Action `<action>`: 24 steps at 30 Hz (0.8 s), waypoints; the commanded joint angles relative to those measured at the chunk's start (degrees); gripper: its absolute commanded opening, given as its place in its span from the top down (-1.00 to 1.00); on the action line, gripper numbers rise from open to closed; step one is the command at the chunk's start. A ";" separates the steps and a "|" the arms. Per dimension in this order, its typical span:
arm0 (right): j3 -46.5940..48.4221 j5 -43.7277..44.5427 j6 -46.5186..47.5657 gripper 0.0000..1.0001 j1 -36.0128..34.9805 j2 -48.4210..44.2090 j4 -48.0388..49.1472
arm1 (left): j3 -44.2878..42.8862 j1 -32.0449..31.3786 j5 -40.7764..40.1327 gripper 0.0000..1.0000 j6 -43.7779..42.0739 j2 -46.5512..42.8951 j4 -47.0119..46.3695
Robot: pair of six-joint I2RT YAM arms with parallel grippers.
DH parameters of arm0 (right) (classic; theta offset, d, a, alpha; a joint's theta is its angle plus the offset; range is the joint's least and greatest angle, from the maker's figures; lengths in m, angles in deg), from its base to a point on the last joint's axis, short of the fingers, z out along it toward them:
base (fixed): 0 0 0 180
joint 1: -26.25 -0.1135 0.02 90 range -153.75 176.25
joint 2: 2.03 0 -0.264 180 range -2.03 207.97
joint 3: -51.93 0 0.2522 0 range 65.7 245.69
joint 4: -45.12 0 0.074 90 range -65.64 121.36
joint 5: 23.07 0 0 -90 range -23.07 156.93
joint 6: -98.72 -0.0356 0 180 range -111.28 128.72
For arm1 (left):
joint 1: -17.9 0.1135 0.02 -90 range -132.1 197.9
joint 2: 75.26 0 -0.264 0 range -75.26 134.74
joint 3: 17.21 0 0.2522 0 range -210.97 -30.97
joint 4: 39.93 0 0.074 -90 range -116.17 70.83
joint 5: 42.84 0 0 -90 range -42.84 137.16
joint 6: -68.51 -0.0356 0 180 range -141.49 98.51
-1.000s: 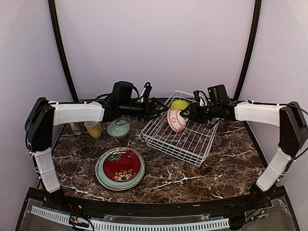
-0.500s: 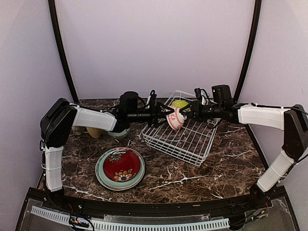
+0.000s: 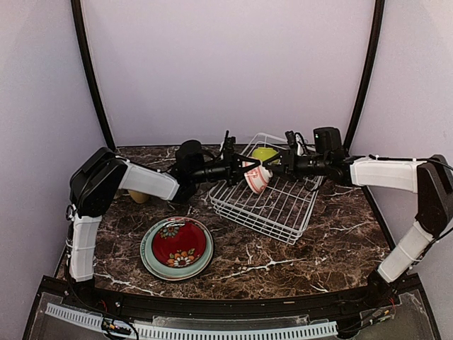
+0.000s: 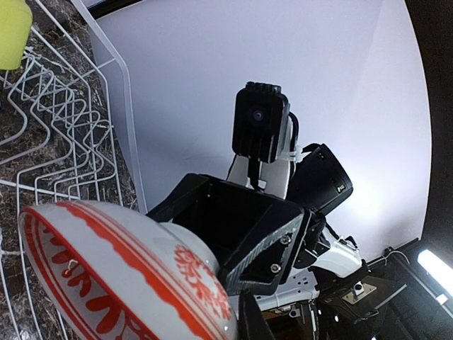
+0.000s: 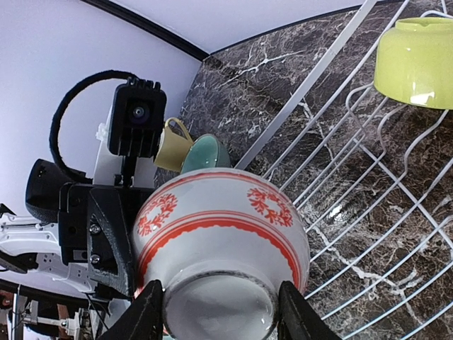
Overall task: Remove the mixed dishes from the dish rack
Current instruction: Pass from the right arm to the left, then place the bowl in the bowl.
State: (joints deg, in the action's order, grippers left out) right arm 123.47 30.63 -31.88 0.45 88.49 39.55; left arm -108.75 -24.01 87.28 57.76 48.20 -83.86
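The right gripper (image 5: 221,316) holds a striped bowl (image 5: 219,227) by its foot; the left gripper (image 5: 110,237) touches its rim; a lime bowl (image 5: 417,60) sits in the rack (image 5: 340,149).

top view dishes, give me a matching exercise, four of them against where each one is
1 red-striped bowl
2 lime bowl
3 red floral plate
4 yellow mug

a stacked on the pale-green plate
b held by the right gripper
c beside the mint bowl
d in the dish rack

Pairs: 1-b, 2-d, 3-a, 4-c
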 commanded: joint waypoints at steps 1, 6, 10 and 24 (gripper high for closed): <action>-1.69 -0.30 1.15 0.31 0.23 -3.12 3.03 | 0.04 -1.14 0.98 0.91 1.74 -0.46 -5.92; -1.90 6.51 6.51 -0.06 0.23 -7.73 -5.62 | -0.94 -1.41 3.20 0.98 -0.09 -1.31 -4.83; -3.08 12.70 10.65 -0.52 0.30 -12.41 -11.97 | -1.23 -1.42 4.66 0.98 -6.23 -4.85 3.70; -1.92 22.45 16.54 -0.97 0.40 -17.55 -21.54 | -20.02 -1.35 -10.98 0.98 -56.47 -18.60 72.16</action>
State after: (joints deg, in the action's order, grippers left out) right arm 120.81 49.98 -17.47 0.52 71.03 20.60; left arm -121.34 -25.50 85.36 21.34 37.77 -35.43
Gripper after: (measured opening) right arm 0.981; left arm 0.095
